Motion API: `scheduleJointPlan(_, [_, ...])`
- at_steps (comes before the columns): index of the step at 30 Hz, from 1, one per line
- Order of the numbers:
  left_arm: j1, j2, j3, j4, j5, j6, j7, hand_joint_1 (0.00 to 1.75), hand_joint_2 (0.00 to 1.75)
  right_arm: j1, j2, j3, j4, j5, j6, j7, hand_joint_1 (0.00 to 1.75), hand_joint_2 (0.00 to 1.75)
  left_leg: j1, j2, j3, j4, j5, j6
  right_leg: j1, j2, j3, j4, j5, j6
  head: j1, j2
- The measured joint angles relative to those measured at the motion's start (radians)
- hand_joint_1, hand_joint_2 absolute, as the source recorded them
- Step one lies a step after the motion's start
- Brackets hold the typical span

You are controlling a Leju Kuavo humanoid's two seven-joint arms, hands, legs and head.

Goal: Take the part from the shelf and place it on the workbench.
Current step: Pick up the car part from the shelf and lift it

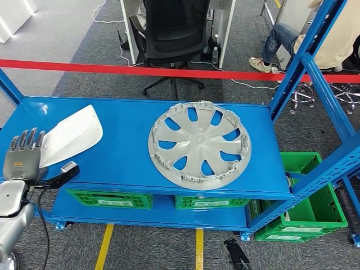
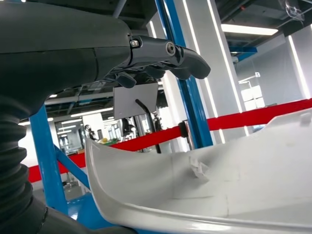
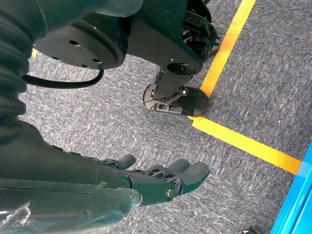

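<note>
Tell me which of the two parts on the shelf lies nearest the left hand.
The white curved panel, right beside the left hand at the shelf's left end; the grey wheel cover lies mid-shelf.

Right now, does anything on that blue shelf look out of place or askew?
Mostly tidy. The grey wheel cover lies flat, but its near rim overhangs the blue shelf's front edge a little. The white panel lies at a slant by the left hand. No damage that I can make out.
</note>
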Motion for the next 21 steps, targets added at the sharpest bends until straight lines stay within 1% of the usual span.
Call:
scheduleJointPlan(5, [0.0, 0.003, 0.001, 0.0, -0.004, -0.009, 0.003, 0.0, 1.75, 0.0, 0.0, 0.0, 0.0, -0.002, 0.0, 0.0, 0.0, 1.75, 0.0, 0.0, 0.0, 0.0, 0.0, 0.0, 0.0, 0.0, 0.0, 0.0, 0.0, 0.0, 0.0, 0.0])
scheduleJointPlan(9, [0.003, 0.004, 0.007, 0.003, -0.006, -0.076, 0.024, 0.0, 1.75, 0.0, 0.0, 0.0, 0.0, -0.005, -0.003, 0.003, 0.0, 1.75, 0.0, 0.0, 0.0, 0.0, 0.0, 0.0, 0.0, 0.0, 0.0, 0.0, 0.0, 0.0, 0.0, 0.0])
scheduleJointPlan(18, [0.004, 0.004, 0.034, 0.008, 0.002, -0.154, 0.022, 0.0, 1.75, 0.0, 0.0, -0.001, 0.0, -0.006, -0.006, 0.009, 0.0, 1.75, 0.0, 0.0, 0.0, 0.0, 0.0, 0.0, 0.0, 0.0, 0.0, 0.0, 0.0, 0.0, 0.0, 0.0])
scheduleJointPlan(19, [0.004, 0.004, 0.037, 0.008, 0.002, -0.157, 0.022, 0.03, 1.75, 0.0, 0.0, 0.0, 0.0, -0.006, -0.006, 0.01, 0.0, 1.75, 0.0, 0.0, 0.0, 0.0, 0.0, 0.0, 0.0, 0.0, 0.0, 0.0, 0.0, 0.0, 0.0, 0.0])
scheduleJointPlan(20, [0.004, 0.005, 0.039, 0.008, 0.002, -0.159, 0.022, 0.29, 1.75, 0.0, 0.0, 0.0, 0.0, -0.006, -0.006, 0.01, 0.0, 1.75, 0.0, 0.0, 0.0, 0.0, 0.0, 0.0, 0.0, 0.0, 0.0, 0.0, 0.0, 0.0, 0.0, 0.0])
scheduleJointPlan(21, [0.004, 0.005, 0.041, 0.008, 0.002, -0.162, 0.022, 0.66, 1.75, 0.0, 0.0, 0.0, 0.0, -0.006, -0.006, 0.01, 0.0, 1.75, 0.0, 0.0, 0.0, 0.0, 0.0, 0.0, 0.0, 0.0, 0.001, 0.0, 0.0, 0.0, 0.0, 0.0])
